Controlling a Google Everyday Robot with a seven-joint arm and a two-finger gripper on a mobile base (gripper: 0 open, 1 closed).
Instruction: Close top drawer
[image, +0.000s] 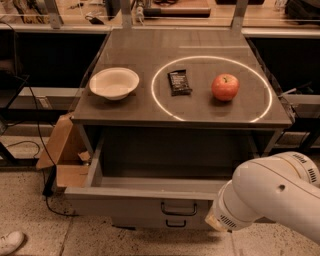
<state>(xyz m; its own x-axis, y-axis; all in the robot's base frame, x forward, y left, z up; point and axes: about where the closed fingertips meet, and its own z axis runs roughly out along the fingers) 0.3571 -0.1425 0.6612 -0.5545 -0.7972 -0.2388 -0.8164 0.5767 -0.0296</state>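
The top drawer (135, 200) is a wide, shallow grey metal drawer pulled out from under the table top. Its inside looks empty. A small dark wire handle (178, 208) sits at the centre of its flat front panel. My white arm (270, 197) fills the lower right of the camera view, in front of the drawer's right end. The gripper's pale fingers just show at the end of the arm, near the drawer's bottom edge.
On the table (125, 112) lie a white bowl (114, 83), a dark snack bar (179, 82) and a red apple (225, 87). A lower drawer handle (176, 223) shows below. A cardboard box (62, 150) stands at the left. A shoe (9, 243) is at the bottom left.
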